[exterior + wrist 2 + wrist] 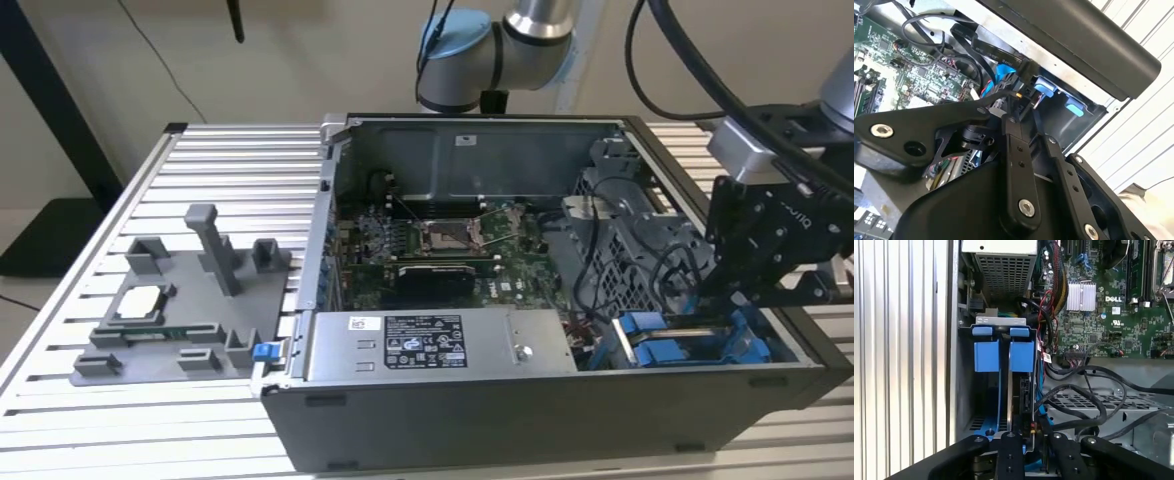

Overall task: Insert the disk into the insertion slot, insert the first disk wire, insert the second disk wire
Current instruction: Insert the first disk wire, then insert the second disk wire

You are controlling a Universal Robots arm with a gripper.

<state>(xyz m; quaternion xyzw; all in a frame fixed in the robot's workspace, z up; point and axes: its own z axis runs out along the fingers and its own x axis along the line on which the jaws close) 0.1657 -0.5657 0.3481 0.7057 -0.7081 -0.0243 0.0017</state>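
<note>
At the near edge of the slatted bench [80, 420], an open computer case [534, 425] sits open side up. Just inside its near wall: grey power-supply box [441, 345], labelled. Right of that box, in the case's near right corner, the insertion slot [979, 424], a grey metal bay with a perforated floor. The disk [1021, 356] is in that bay, seen by its blue carrier plastic standing upright; silver body not made out. The black hand [727, 295] reaches down into the bay from above, right at the blue plastic. The hand is released. In the second wrist view a black flat cable [1004, 75] runs up close to the hand's tip. Black wires [1089, 390] loop loose over the perforated cage wall just beside the bay. Mid-case: green motherboard [441, 250] with its processor socket. On the bench well left of the case, a grey fixture tray [174, 320] with posts. Farthest back, beyond the case's far wall, the arm's grey and blue joint [467, 55].
</note>
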